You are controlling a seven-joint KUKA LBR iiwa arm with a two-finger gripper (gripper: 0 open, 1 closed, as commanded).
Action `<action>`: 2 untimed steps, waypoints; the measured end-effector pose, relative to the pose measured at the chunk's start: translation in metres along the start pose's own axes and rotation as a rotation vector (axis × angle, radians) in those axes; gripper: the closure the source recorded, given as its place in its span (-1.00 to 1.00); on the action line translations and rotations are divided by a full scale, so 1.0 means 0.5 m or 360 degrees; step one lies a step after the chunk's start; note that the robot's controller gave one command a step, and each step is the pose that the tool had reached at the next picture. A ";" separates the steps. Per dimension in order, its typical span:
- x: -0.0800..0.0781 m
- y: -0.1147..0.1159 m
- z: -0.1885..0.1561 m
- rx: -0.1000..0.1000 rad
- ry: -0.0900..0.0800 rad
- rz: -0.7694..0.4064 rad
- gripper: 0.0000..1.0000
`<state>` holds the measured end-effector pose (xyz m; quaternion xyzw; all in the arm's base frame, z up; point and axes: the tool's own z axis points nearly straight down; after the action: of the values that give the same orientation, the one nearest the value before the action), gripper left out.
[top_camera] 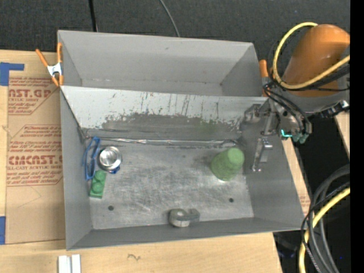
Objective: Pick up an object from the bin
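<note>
End effector (259,152) of mine hangs near the right wall of the bin (170,67), just beside a green cup (227,164). I cannot tell how open it is, and I see nothing in it. Gripping and lifting remain.

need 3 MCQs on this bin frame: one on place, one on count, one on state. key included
1. Where in the bin is the gripper?
A) the view's left end
B) the view's right end
C) middle of the near wall

2. How many green things lie in the bin?
A) one
B) two
C) four

3. The green cup is:
A) resting on the bin floor
B) lifted above the rim
C) outside the bin

Key:
1 B, the gripper hangs by the right wall, just right of the green cup.
2 B, there is the green cup and a small green block at the left end.
3 A, it sits on the floor right of centre, beside the gripper.
</note>
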<state>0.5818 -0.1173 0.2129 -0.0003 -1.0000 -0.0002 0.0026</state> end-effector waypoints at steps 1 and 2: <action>0.026 -0.020 0.208 -0.0002 -0.0001 -0.0265 -1.00; -0.004 0.009 0.281 0.0002 -0.0010 -0.0579 -1.00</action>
<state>0.5834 -0.1125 0.0724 0.1805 -0.9836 0.0000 -0.0007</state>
